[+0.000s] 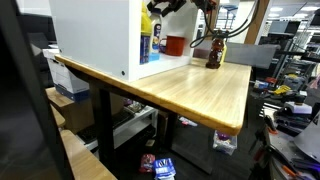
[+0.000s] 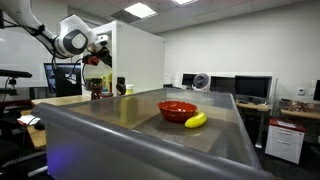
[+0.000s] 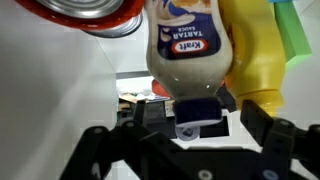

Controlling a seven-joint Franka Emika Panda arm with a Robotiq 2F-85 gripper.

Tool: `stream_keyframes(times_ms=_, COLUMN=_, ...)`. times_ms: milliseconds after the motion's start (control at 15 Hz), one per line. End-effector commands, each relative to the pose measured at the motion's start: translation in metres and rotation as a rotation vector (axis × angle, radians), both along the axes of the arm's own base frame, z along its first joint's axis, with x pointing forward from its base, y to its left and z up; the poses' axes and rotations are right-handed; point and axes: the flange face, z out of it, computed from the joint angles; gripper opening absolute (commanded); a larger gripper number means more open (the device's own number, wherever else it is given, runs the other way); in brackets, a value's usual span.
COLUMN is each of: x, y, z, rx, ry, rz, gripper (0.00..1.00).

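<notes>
In the wrist view a white Kraft tartar sauce bottle (image 3: 183, 50) stands with its dark cap (image 3: 193, 105) up on a white shelf. My gripper (image 3: 197, 116) is open, one finger on each side of the cap, with a gap on both sides. A yellow squeeze bottle (image 3: 255, 55) stands against the sauce bottle's right side. At the top left is a can with a red rim (image 3: 90, 12). In both exterior views the gripper (image 1: 160, 8) (image 2: 98, 58) reaches into the open side of a white cabinet (image 1: 95, 35), where the bottles (image 1: 150, 42) stand.
The cabinet sits on a wooden table (image 1: 200, 90). A brown bottle (image 1: 213, 55) and a red container (image 1: 175, 45) stand by the cabinet's opening. A red bowl (image 2: 178, 110) and a banana (image 2: 196, 120) lie on a grey surface. A green item (image 3: 290, 35) is beside the yellow bottle.
</notes>
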Motion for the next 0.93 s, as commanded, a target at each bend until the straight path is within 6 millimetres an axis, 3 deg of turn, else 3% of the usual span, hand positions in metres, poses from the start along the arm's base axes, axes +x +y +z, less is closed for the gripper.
stream_keyframes(times_ms=0, x=0.006, y=-0.005, z=-0.001, rx=-0.007, ry=0.02, rz=-0.017, gripper=0.71)
stream_keyframes(times_ms=533, x=0.007, y=0.006, z=-0.005, rx=-0.007, ry=0.012, rz=0.0, gripper=0.24)
stream_keyframes(times_ms=867, x=0.005, y=0.009, z=-0.004, rx=-0.004, ry=0.02, rz=-0.01, gripper=0.21)
